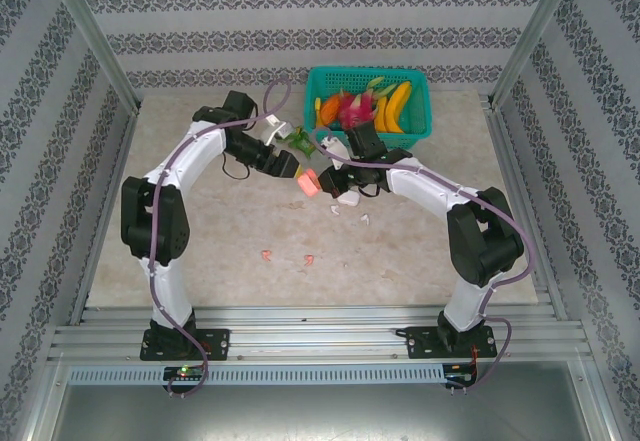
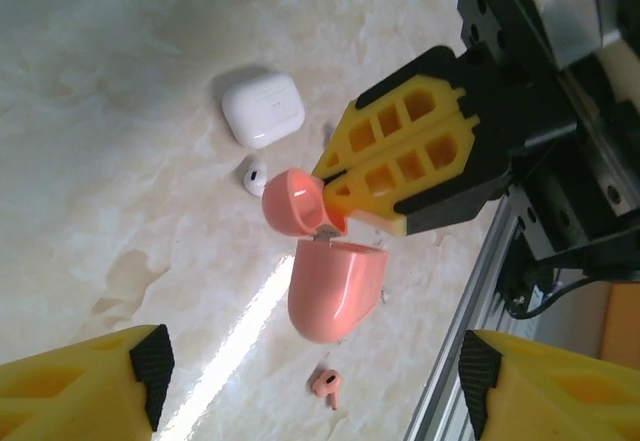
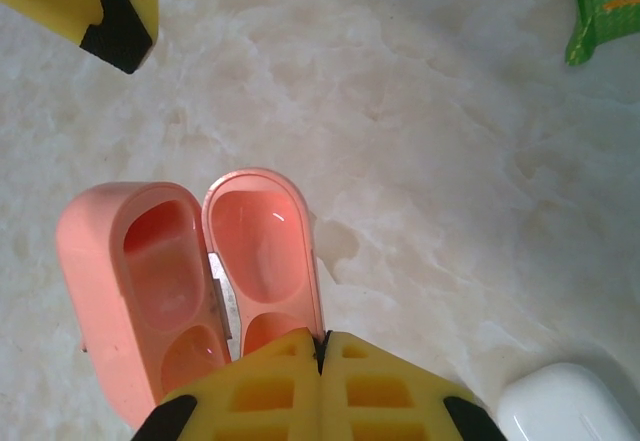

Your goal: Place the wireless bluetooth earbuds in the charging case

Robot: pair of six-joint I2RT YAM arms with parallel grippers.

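R gripper (image 3: 320, 346) clamped tight at bottom centre of its wrist cam, yellow fingers pressed together on the rim of the lid (image 3: 262, 251). That lid belongs to the pink charging case (image 3: 135, 281), hinged open w/ the body lying left of the lid and both wells facing the cam.

L gripper (image 2: 315, 366) is spread wide, fingers out at the bottom-left and bottom-right corners of its own cam, gripping nothing. The pink case sits mid-frame above that gap.

Moving out: white case (image 2: 263, 108) is shut, upper centre-left of the L wrist cam, flat on the table (image 1: 230, 271).

Top cam, earbuds all loose on the table:
- Left white earbud (image 1: 335, 210) is just beside the white case.
- Right white earbud (image 1: 365, 219) is near it, a bit lower right.
- Left pink earbud (image 1: 266, 255) and right pink earbud (image 1: 309, 260) are lower centre, well apart from the pink case.

Green packet (image 3: 600, 6) is at upper right of the R wrist cam. Teal basket (image 1: 424, 101) w/ fruit is at top centre of the top cam.
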